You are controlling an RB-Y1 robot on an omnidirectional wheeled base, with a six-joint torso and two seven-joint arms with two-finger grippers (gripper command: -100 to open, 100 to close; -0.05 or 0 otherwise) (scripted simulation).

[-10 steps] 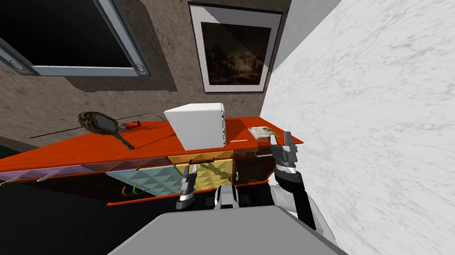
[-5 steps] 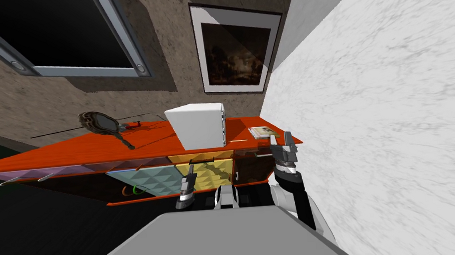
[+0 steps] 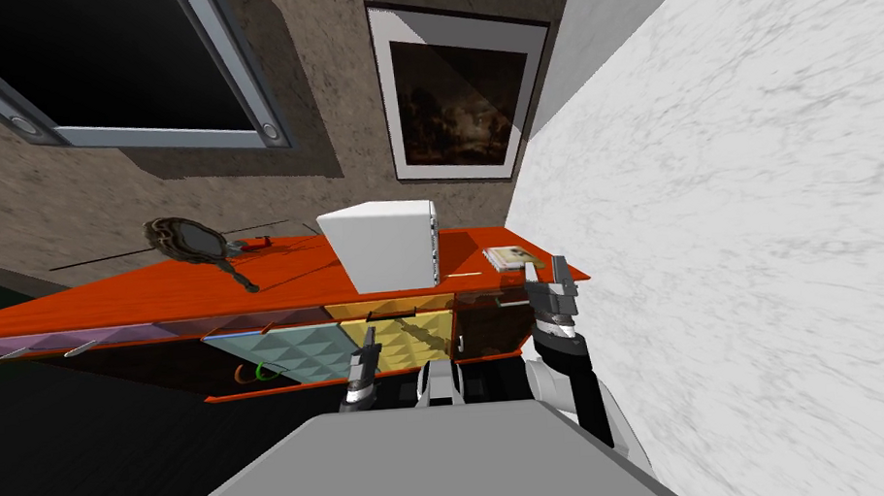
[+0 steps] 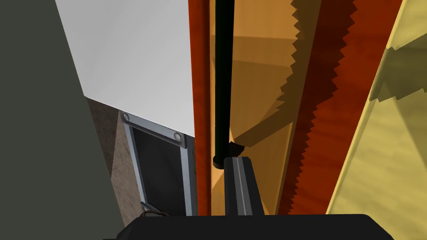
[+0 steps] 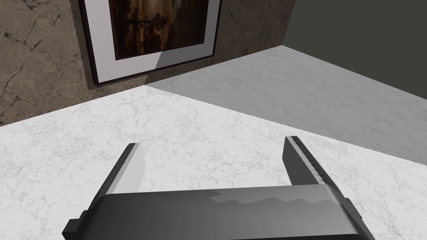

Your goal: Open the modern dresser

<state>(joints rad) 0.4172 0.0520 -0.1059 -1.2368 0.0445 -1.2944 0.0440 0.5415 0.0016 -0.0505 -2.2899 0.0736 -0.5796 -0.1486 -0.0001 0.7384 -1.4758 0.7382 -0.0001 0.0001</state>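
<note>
The red-orange dresser (image 3: 190, 287) stretches across 12 o'clock against the wall, its yellow drawer (image 3: 408, 342) closed. The left gripper (image 3: 369, 339) is at that drawer, jaws together, tips touching the end of the black handle bar (image 4: 222, 83). The right gripper (image 3: 548, 272) hovers at 1 o'clock by the dresser's end, jaws apart.

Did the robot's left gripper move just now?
Yes, a little. In the head view the left gripper has slid down toward the robot, slightly farther from the white box standing on the dresser.
</note>
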